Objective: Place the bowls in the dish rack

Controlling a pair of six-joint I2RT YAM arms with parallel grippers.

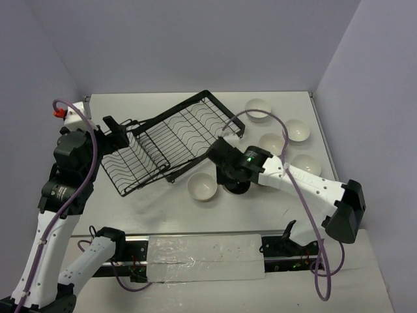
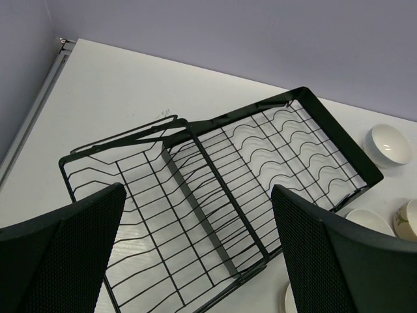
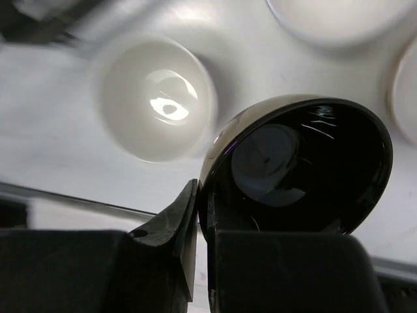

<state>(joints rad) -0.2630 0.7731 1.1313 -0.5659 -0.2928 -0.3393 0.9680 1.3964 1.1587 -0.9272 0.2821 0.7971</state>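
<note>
The black wire dish rack (image 1: 171, 138) lies slanted across the table's middle and holds no bowls; it also fills the left wrist view (image 2: 215, 182). My left gripper (image 1: 113, 129) hovers over the rack's left end, open and empty (image 2: 195, 261). My right gripper (image 1: 231, 177) is shut on the rim of the glossy black bowl (image 3: 300, 163), which shows just off the rack's near right corner in the top view (image 1: 237, 188). A white bowl (image 1: 202, 187) sits on the table beside it, and in the right wrist view (image 3: 153, 98) too.
Several more white bowls stand right of the rack: one at the back (image 1: 258, 107), one further right (image 1: 298, 130), one behind my right arm (image 1: 272, 142), one beside it (image 1: 305, 164). The left wrist view shows a white bowl (image 2: 389, 145) and a patterned one (image 2: 407, 218).
</note>
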